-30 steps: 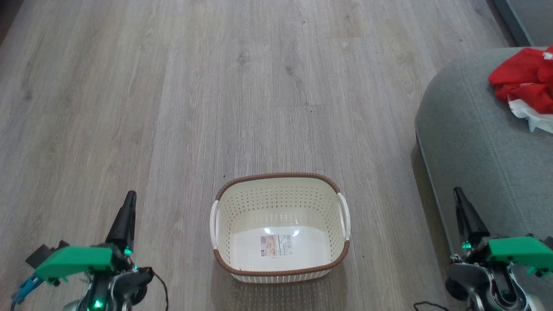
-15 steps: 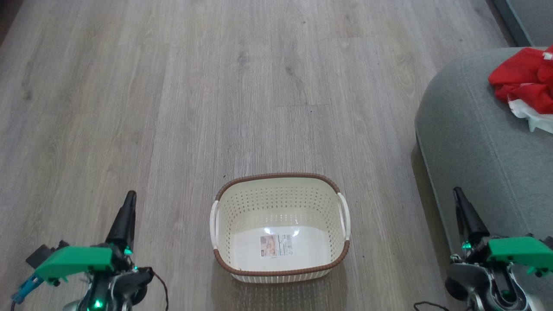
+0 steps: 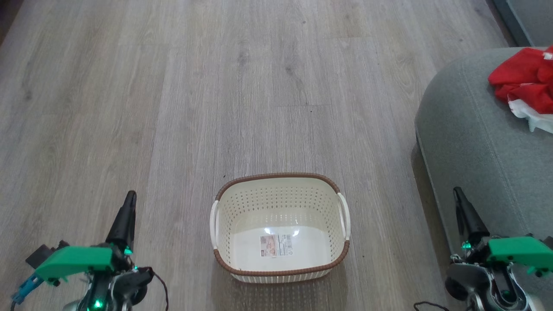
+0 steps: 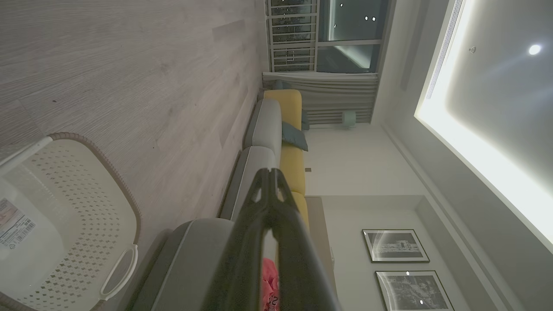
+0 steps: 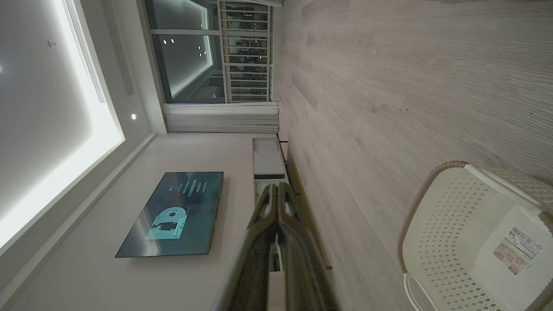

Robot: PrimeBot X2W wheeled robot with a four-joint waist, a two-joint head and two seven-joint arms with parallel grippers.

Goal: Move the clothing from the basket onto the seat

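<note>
- Across the last second nothing moves: the head view is the same, and both arms rest low at their own sides.
- The basket (image 3: 281,176) stands on the wooden floor (image 3: 216,86) between the two grippers. Inside I see only its bare bottom with the paper label (image 3: 276,245).
- The red clothing (image 3: 525,82) lies in a heap on the grey seat (image 3: 475,142), at the right edge of the head view, with the small white piece (image 3: 529,114) touching its near side.
- The left gripper (image 3: 128,199) is clenched, the tips of its fingers meet, and it carries nothing.
- The right gripper (image 3: 458,195) is also clenched and carries nothing, just beside the near corner of the seat.
- My judgement: the task looks not yet done, and the stillness fits a robot that is only waiting.
</note>
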